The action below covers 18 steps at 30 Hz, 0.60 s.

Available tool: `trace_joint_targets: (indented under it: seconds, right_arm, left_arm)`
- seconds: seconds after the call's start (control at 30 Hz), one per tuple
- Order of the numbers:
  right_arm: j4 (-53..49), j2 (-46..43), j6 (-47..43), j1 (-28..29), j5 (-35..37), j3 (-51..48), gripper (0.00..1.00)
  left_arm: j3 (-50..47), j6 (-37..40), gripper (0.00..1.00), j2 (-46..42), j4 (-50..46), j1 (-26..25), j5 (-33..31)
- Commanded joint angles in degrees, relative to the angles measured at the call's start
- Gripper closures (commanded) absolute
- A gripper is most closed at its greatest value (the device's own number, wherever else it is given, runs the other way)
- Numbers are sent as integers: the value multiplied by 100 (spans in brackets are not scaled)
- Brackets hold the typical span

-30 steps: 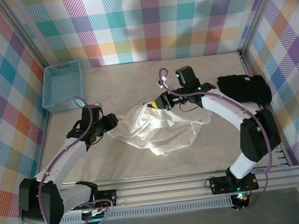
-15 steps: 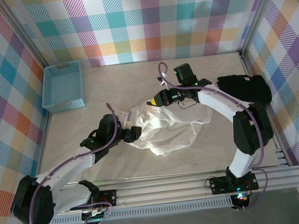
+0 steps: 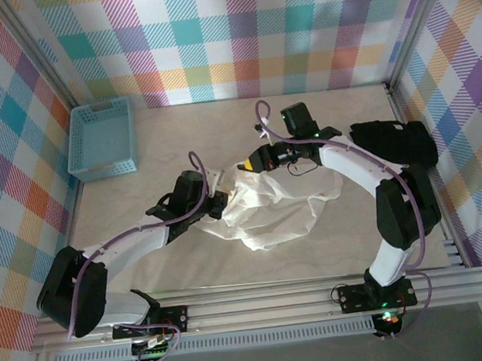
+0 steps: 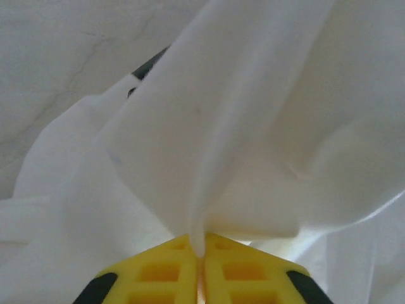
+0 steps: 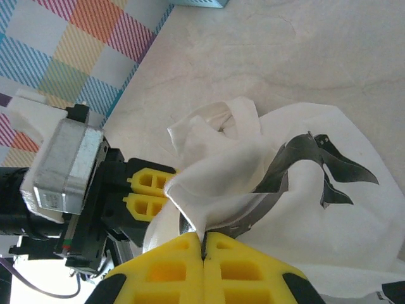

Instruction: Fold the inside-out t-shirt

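The white inside-out t-shirt (image 3: pixel 280 211) lies crumpled in the middle of the table. Its left edge is lifted off the table between both grippers. My left gripper (image 3: pixel 223 202) is at the shirt's left side, its yellow fingers shut on a thin white fold (image 4: pixel 201 250). My right gripper (image 3: pixel 244 164) is just behind and to the right of it, shut on another pinch of the same cloth (image 5: pixel 204 242). In the right wrist view the t-shirt (image 5: pixel 221 161) drapes over the left gripper (image 5: pixel 152 193), and a dark printed figure (image 5: pixel 297 158) shows through.
A blue basket (image 3: pixel 100 140) stands at the back left. A black folded garment (image 3: pixel 392 144) lies at the right, beside the right arm. Plaid walls close the table on three sides, and an aluminium rail (image 3: pixel 280 301) runs along the near edge.
My left arm has swung right from beside the shirt to its left edge, and its jaws have closed on a fold. The right gripper has kept its hold, shifting slightly back.
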Motion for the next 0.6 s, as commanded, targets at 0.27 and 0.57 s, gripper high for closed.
trace_joint_targets:
  seconds: [0.27,0.57]
  right_arm:
    - [-843,-869,-499,269,4182,82,51]
    - [168,-3087,-1049,1051,2378,-2000,45]
  left_arm:
    - [1377,-2325,100,-878,-1446,247,2555]
    - [2029,-2047,100,-1160,-2374,299,2464]
